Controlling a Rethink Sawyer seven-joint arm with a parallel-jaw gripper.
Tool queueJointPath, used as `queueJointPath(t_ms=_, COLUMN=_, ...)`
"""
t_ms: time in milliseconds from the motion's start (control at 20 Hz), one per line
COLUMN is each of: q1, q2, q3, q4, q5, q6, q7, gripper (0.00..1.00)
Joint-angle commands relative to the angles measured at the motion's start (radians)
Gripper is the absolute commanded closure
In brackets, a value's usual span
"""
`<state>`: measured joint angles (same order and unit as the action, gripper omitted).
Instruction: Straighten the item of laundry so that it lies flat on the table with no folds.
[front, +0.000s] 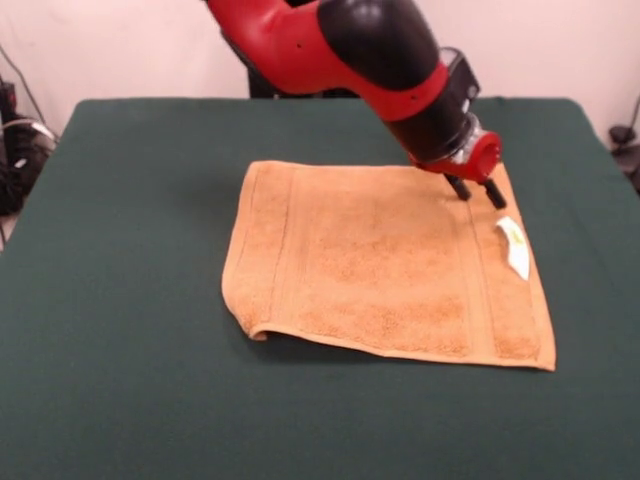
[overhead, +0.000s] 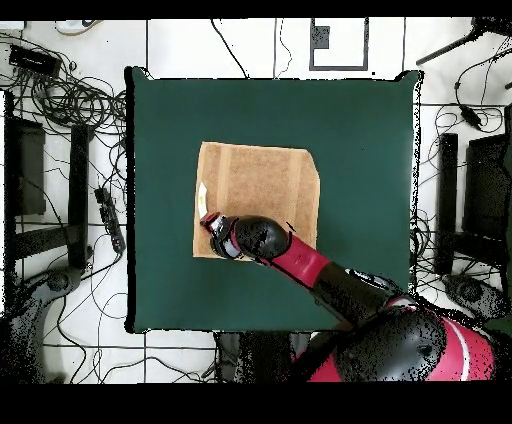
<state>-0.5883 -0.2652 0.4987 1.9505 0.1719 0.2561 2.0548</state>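
Gripper (front: 477, 190) fingers wide open, empty, tips on the orange-tan hand towel (front: 385, 262) near its two o'clock corner, beside the white tag (front: 514, 245)

Hand towel (front: 385, 265): orange-tan terry cloth with a rough, looped, matt pile; flatter woven stripe bands (front: 495, 275) run near two opposite edges. Tag (front: 515, 246): small, white, thin and smooth, seemingly fabric or paper. Table (front: 130, 300): covered in dark green felt-like cloth, matt and even, without sheen. Robot arm (front: 350, 45): red and black shells of smooth, hard, glossy material, probably plastic, catching soft highlights. Gripper (front: 476, 190): red glossy housing with a pale metallic-looking ring above it; two dark matt fingers (front: 495, 194). Floor (overhead: 60, 330): light-coloured smooth tiles, strewn with black cables (overhead: 60, 95).
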Motion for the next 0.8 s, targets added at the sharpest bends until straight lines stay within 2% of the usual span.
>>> queueJointPath(t_ms=50, q1=0.111, q2=0.310, q3=0.156, q4=0.115, q5=0.036, q6=-0.079, q7=0.164, gripper=0.00)
queueJointPath(t_ms=200, q1=0.121, q2=0.311, q3=0.156, q4=0.107, q5=0.036, q6=-0.045, q7=0.151, gripper=0.00)
queueJointPath(t_ms=800, q1=0.157, q2=0.396, q3=0.176, q4=0.076, q5=-0.002, q6=-0.115, q7=0.143, gripper=0.00)
